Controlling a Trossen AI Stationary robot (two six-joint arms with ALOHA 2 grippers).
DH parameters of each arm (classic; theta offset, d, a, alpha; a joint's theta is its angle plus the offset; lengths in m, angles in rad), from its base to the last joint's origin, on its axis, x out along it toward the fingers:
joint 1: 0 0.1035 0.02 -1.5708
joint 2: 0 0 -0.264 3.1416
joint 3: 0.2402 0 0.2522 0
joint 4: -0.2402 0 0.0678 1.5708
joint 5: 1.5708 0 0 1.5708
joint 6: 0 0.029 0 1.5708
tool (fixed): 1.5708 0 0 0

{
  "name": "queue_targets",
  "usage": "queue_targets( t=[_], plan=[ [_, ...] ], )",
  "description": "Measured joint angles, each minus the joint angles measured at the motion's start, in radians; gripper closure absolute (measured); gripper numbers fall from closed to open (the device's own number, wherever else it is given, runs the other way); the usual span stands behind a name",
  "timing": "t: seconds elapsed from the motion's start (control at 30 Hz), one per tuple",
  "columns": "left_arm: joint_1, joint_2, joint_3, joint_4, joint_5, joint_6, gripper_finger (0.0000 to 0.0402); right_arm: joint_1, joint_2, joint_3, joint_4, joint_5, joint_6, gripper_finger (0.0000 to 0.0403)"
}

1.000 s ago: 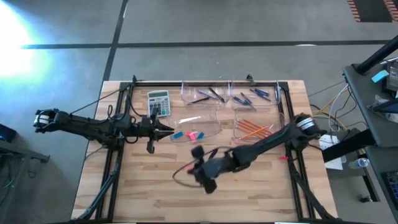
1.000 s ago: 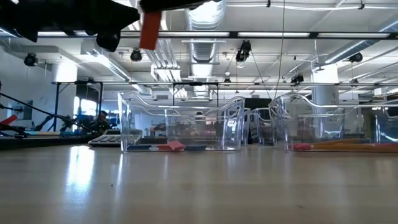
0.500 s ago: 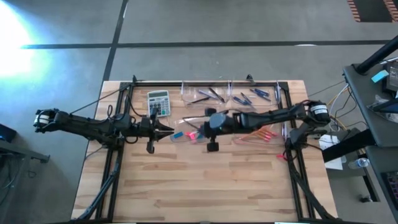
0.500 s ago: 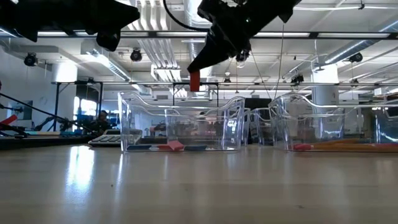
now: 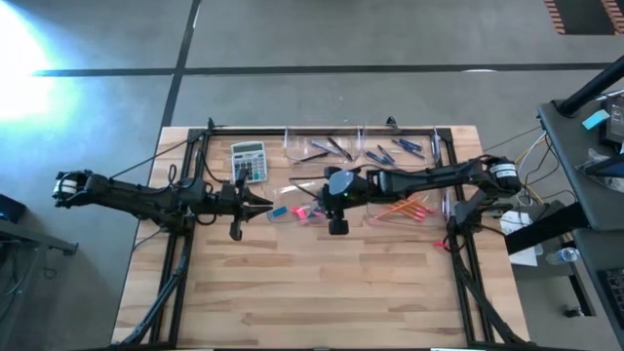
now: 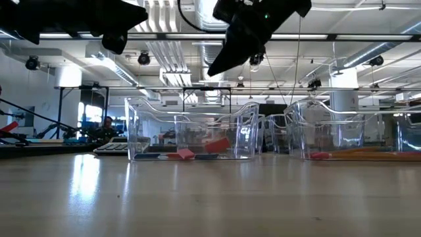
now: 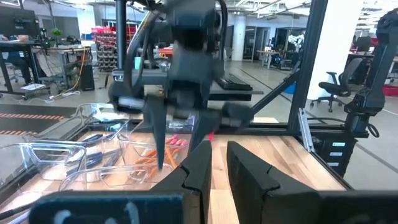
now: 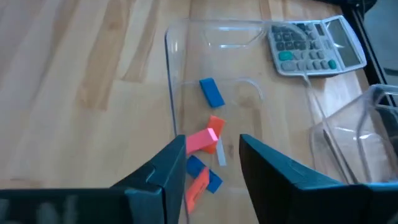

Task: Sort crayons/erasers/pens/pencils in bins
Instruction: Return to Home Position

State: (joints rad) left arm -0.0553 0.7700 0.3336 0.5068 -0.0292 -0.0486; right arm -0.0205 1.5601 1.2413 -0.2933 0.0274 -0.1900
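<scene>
Your right gripper [image 8: 211, 163] hangs open and empty over the eraser bin [image 8: 171, 74]; next, draw back to rest.

Grey concrete floor [image 5: 292, 34] around the wooden table [image 5: 292, 292], crossed by dark seams; bright glare [image 5: 24, 39] at 10 o'clock in the high view. Equipment bench [image 5: 585, 127] with cables at 3 o'clock. Open ceiling with ducts [image 6: 217, 20], pipes and strip lights in the low view. Black office chair [image 7: 336, 81] at 3 o'clock and desks [image 7: 37, 62] at 9 o'clock in the left wrist view
</scene>
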Motion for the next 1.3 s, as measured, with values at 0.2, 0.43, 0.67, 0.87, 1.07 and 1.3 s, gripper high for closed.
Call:
queue_targets(
  t=[0.2, 0.43, 0.67, 0.87, 1.07, 1.3],
  plan=[
    [-0.009, -0.013, 0.0, 0.0, 0.0, 0.0, 0.0366, 0.061, -0.207, -0.019, -0.111, -0.01, 0.046, 0.028],
    [-0.019, -0.032, 0.0, 0.0, -0.001, 0.001, 0.0366, 0.167, -0.61, -0.274, 0.017, -0.009, 0.071, 0.0324],
    [-0.016, -0.079, 0.0, -0.002, -0.001, 0.01, 0.0366, 0.184, -1.05, -0.612, 0.158, 0.002, 0.126, 0.0354],
    [0.026, -0.246, 0.0, -0.11, -0.009, 0.057, 0.0366, 0.184, -1.359, -0.781, 0.162, 0.009, 0.146, 0.0369],
    [0.071, -0.372, 0.0, -0.298, -0.01, 0.062, 0.037, 0.184, -1.557, -0.881, 0.175, 0.004, 0.108, 0.0372],
    [0.08, -0.488, -0.079, -0.354, 0.004, 0.055, 0.0398, 0.184, -1.505, -0.929, 0.186, -0.006, 0.093, 0.0372]
  ],
)
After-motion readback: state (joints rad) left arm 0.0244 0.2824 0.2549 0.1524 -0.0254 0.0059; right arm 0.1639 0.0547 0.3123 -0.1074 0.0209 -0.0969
